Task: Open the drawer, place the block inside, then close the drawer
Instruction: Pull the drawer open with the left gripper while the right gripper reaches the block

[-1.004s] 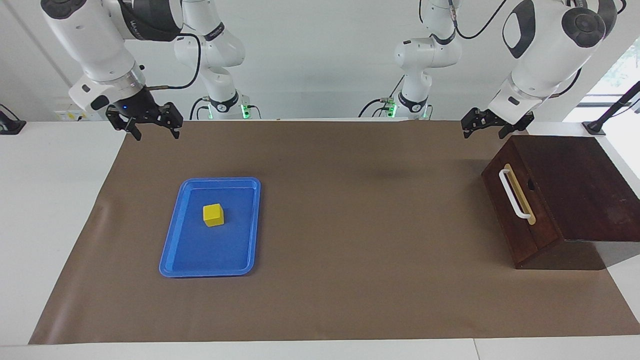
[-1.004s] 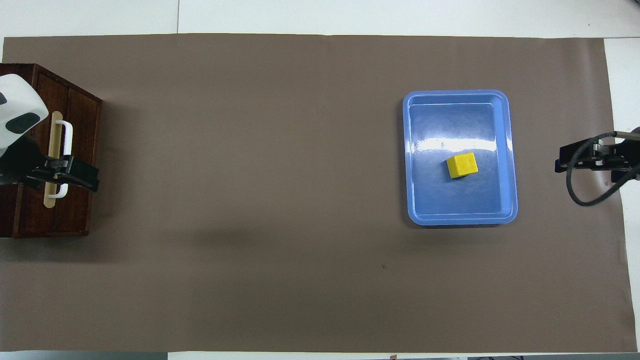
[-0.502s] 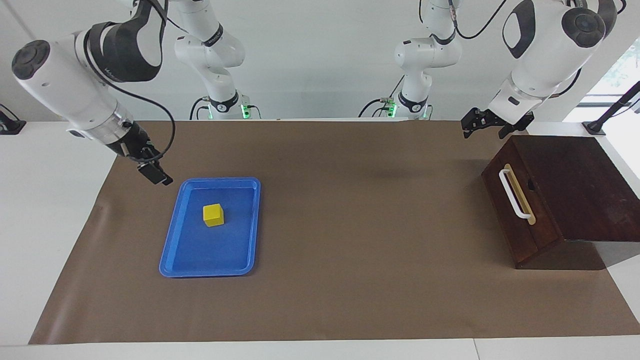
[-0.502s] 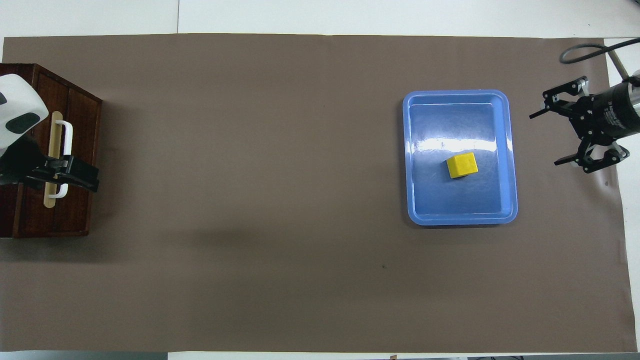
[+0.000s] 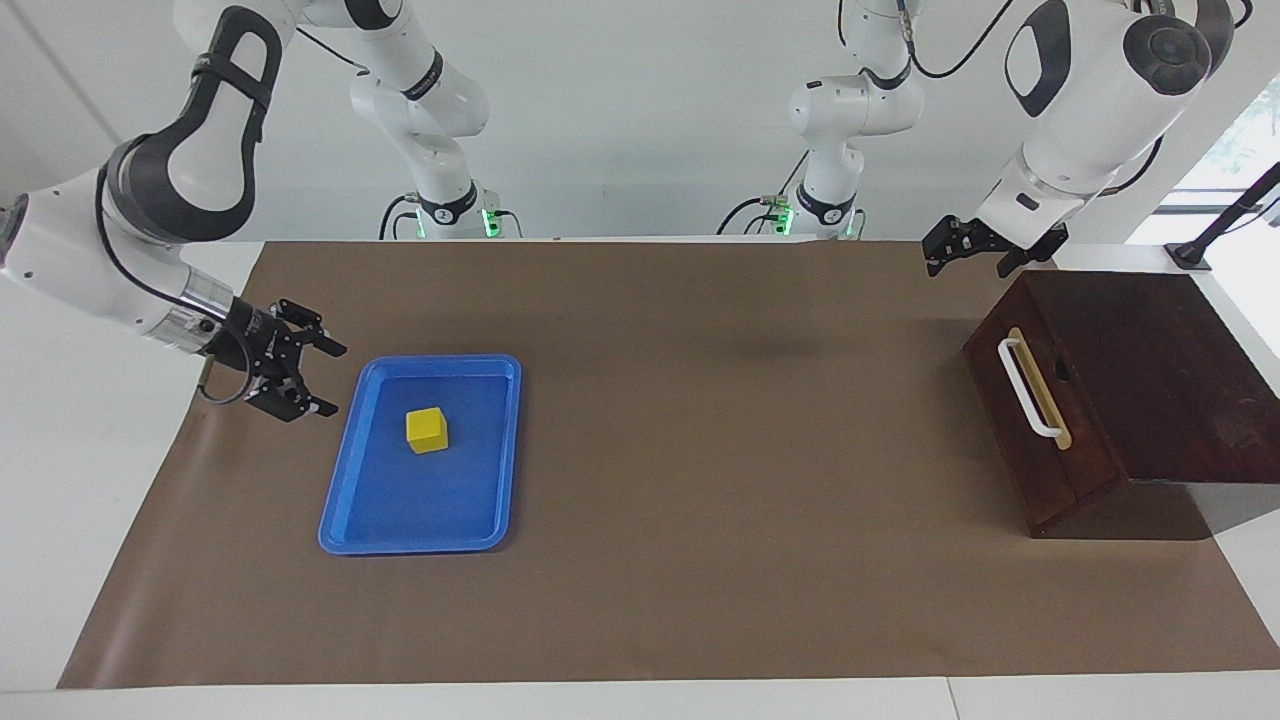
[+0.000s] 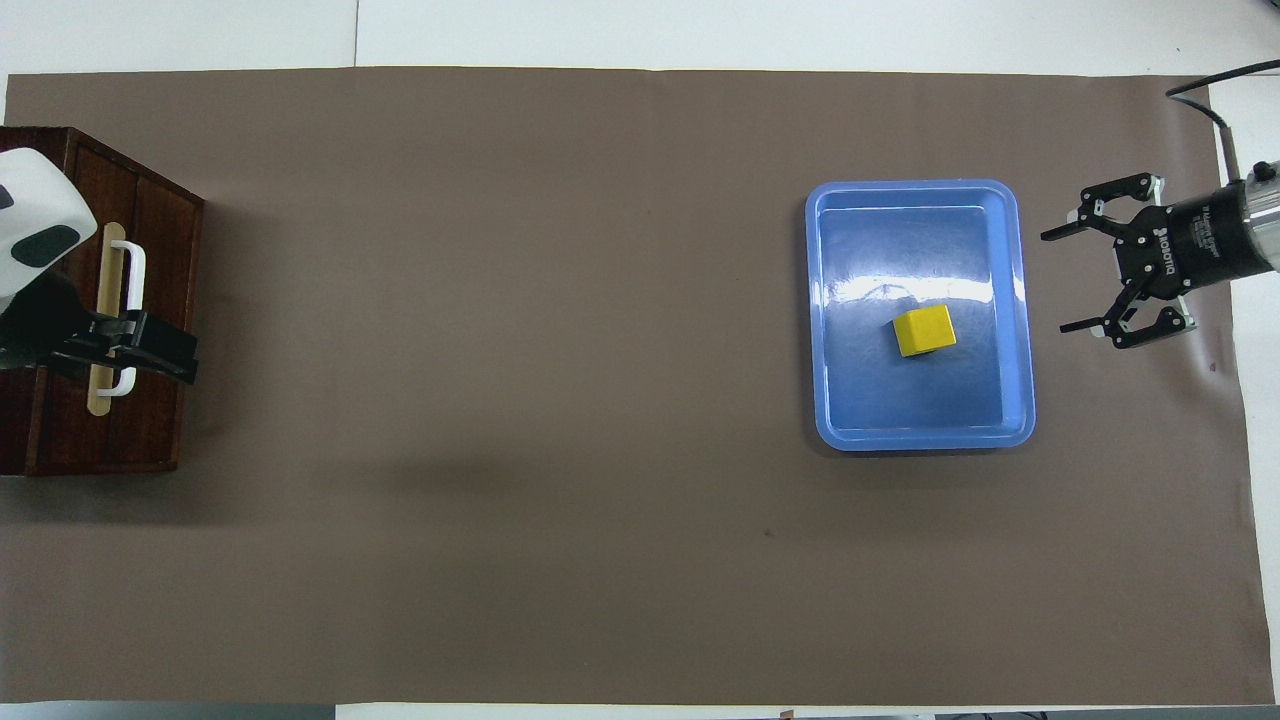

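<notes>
yellow block [image 5: 427, 430] sits in the blue tray [image 5: 495, 452] toward the right arm's end of the tabletop, right tool [image 5: 322, 378] spread wide beside the tray for a side grab, while left tool [image 5: 966, 256], fingers unclear, waits above the shut drawer [image 5: 1035, 410] near the left arm's edge.

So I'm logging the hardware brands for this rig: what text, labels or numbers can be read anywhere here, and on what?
"ROBOTIQ": white letters on the black body of the right tool, read in the overhead view.
Dark lettering on the right arm's upper link: too small to read.
Block, tray, drawer, left tool: no text visible.
</notes>
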